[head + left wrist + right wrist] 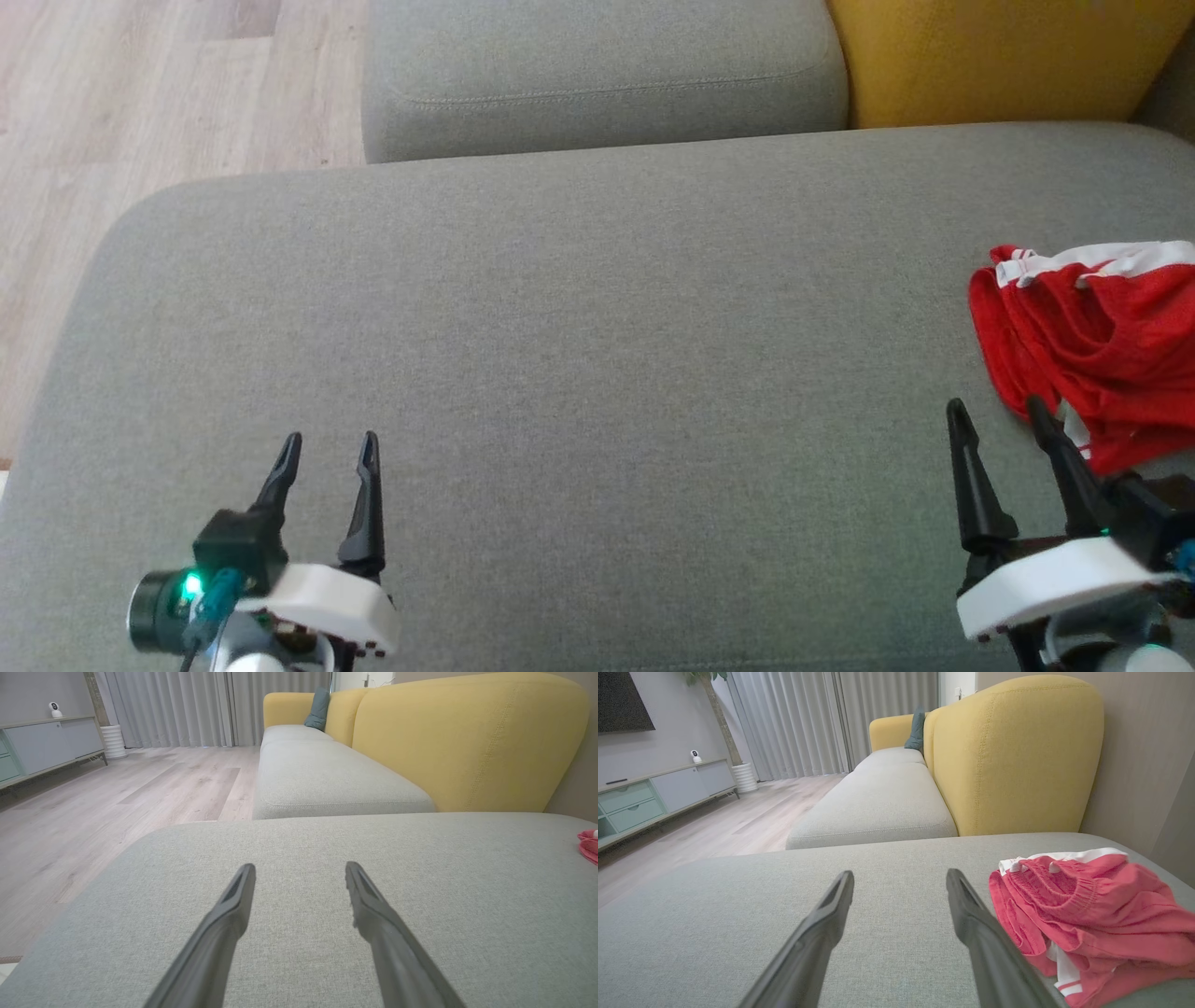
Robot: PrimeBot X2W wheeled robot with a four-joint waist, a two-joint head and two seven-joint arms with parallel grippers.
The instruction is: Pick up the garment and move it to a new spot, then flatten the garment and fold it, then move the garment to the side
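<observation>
While both arms hover over the cushion's [597,327] near edge, I read the left gripper [332,439] as spread and empty, and the right gripper [994,406] likewise. The red, white-trimmed garment [1092,345] lies crumpled at the cushion's right edge, just beside the right gripper; contact cannot be confirmed.

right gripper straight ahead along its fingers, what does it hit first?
Probably brushes the red garment, whose edge lies just beside the right gripper's finger line. Dead centre is bare grey cushion up to the yellow backrest; depth unclear.
</observation>
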